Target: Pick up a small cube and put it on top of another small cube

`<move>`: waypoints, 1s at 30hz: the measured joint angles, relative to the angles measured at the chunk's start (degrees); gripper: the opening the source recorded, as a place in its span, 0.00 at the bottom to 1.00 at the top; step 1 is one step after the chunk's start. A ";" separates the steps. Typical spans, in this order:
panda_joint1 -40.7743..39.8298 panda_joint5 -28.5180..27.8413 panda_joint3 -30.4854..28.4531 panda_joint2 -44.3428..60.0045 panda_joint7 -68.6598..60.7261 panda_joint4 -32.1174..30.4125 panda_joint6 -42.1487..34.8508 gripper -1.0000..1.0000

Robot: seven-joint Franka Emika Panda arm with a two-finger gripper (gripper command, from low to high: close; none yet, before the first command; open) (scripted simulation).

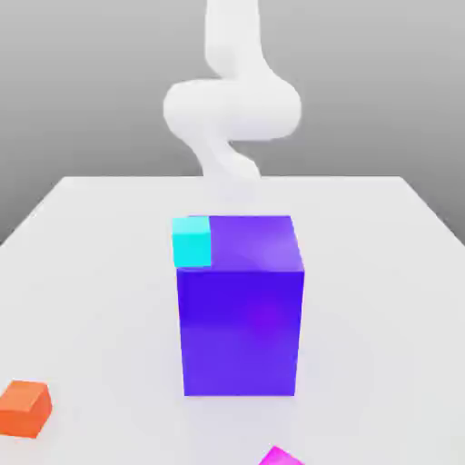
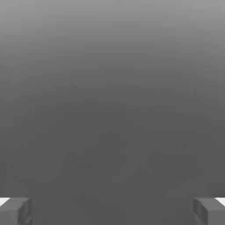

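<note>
Apparently three small cubes [image 1: 281,457], one big block [image 1: 241,309]; hand [image 2: 112,211] spread, holding nothing.

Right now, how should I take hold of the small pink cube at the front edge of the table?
Come straight down on the small pink cube, closing on two opposite side faces. It lies flat on the table, apart from the big blue block, so its sides look free. The gripper has its jaws wide apart and empty.
</note>
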 joint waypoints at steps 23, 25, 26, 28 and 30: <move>10.34 8.06 -5.41 47.97 -38.81 1.22 13.55 0.50; 10.26 7.46 -5.06 51.97 -41.26 1.29 14.83 0.50; 10.17 6.93 -4.85 53.95 -42.31 1.31 15.50 0.50; 10.20 5.72 -4.67 57.87 -44.33 1.37 16.79 0.50; 10.19 4.65 -4.51 61.82 -45.83 1.61 18.53 0.50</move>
